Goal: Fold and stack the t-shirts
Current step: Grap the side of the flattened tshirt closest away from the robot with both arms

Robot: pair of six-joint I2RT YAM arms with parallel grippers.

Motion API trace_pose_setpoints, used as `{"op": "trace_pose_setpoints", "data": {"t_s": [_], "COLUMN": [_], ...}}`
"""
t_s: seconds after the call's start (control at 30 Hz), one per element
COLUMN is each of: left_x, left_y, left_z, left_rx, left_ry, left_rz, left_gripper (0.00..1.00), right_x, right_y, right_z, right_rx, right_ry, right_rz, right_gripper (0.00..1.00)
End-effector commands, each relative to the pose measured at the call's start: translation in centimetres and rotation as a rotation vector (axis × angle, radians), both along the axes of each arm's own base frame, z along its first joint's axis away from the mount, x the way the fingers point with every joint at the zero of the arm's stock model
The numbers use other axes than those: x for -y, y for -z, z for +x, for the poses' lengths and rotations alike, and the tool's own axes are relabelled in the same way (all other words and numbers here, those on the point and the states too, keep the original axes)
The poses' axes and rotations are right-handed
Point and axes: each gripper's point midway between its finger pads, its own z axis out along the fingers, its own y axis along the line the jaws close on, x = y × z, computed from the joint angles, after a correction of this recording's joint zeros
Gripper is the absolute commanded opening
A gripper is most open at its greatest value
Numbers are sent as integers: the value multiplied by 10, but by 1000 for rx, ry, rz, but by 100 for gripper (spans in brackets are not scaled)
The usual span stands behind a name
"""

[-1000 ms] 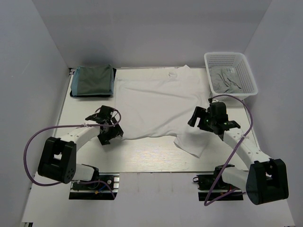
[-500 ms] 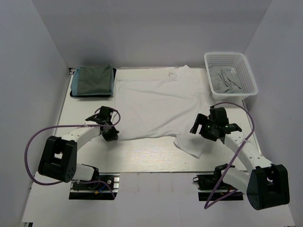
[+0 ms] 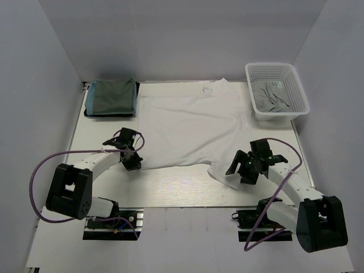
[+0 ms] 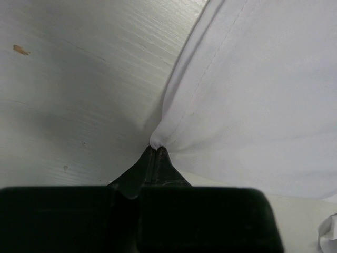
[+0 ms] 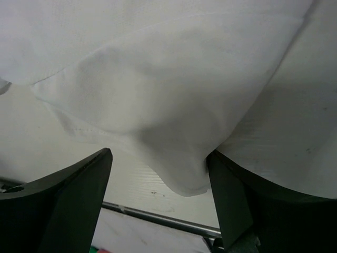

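Observation:
A white t-shirt (image 3: 187, 122) lies spread flat across the middle of the table. My left gripper (image 3: 132, 161) is shut on its near left hem; in the left wrist view the closed tips (image 4: 157, 151) pinch a small pucker of the white cloth (image 4: 253, 89). My right gripper (image 3: 242, 170) stands open over the shirt's near right corner, which is folded over. In the right wrist view that corner (image 5: 168, 121) hangs between the two fingers (image 5: 79, 195) of the right gripper (image 5: 160, 163), touching the right one.
A folded grey-green stack (image 3: 112, 96) sits at the back left. At the back right stands a white basket (image 3: 296, 85) holding a crumpled grey t-shirt (image 3: 270, 96). The table's near edge rail (image 5: 158, 217) runs just below the right gripper.
The left gripper closed on the shirt's hem. The right arm moved toward the near edge, down to the shirt's folded corner, and its jaws narrowed slightly.

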Motion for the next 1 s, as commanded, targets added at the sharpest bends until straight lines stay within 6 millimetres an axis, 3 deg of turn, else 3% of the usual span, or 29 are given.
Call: {"op": "trace_pose_setpoints", "data": {"t_s": [0.0,0.2,0.23,0.3,0.4,0.5,0.57,0.67,0.77,0.8,0.87,0.97], "left_x": [-5,-1,-1,-1,1,3,3,-3,-7,-8,-9,-9], "left_y": [-9,-10,-10,-8,-8,-8,-11,-6,-12,-11,-11,-10], "left_z": [3,9,9,9,8,7,8,0,-5,-9,-13,-13], "left_rx": [13,19,19,10,10,8,17,-15,-15,-23,-18,-10], "left_ry": [-14,-10,-10,-10,-1,2,2,-10,-13,-13,-13,-22], "left_rz": [20,8,8,10,10,2,-1,18,27,29,28,22], "left_gripper": [0,0,0,0,0,0,0,0,0,0,0,0], "right_x": [-5,0,-5,-5,-6,-2,3,8,2,6,18,20], "right_y": [15,12,10,15,13,12,11,9,-11,-26,-30,-54], "right_z": [-33,-59,-62,-65,-60,-48,-43,-36,-27,-27,-31,-27], "right_rx": [-165,-289,-301,-310,-295,-241,-218,-179,-81,-44,-36,45], "right_ry": [-20,-7,-16,-17,-19,1,24,73,55,66,96,123], "right_rz": [35,14,46,51,46,17,-6,-29,10,3,-58,-48], "right_gripper": [79,77,73,73,64,43,2,0,0,0,0,0]}}
